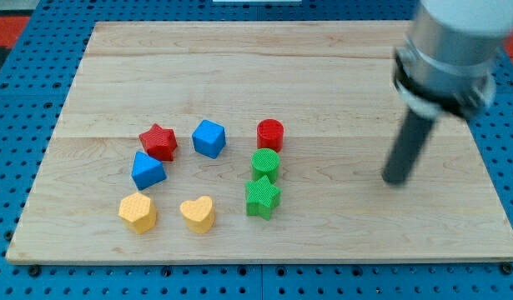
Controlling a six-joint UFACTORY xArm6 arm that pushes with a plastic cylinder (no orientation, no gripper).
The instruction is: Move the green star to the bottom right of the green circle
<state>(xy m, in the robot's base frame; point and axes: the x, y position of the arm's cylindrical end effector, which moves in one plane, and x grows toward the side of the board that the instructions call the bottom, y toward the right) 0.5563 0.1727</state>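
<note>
The green star (262,197) lies on the wooden board (323,67), directly below the green circle (265,164) and touching it. A red cylinder (270,133) stands just above the green circle. My tip (396,178) is down at the board on the view's right, well to the right of the green star and green circle and apart from every block. The rod rises to the arm's grey end at the view's top right.
A blue cube (209,137), a red star (158,141) and a second blue block (147,170) sit left of the green pair. A yellow hexagon (138,211) and a yellow heart (198,213) lie near the board's bottom edge.
</note>
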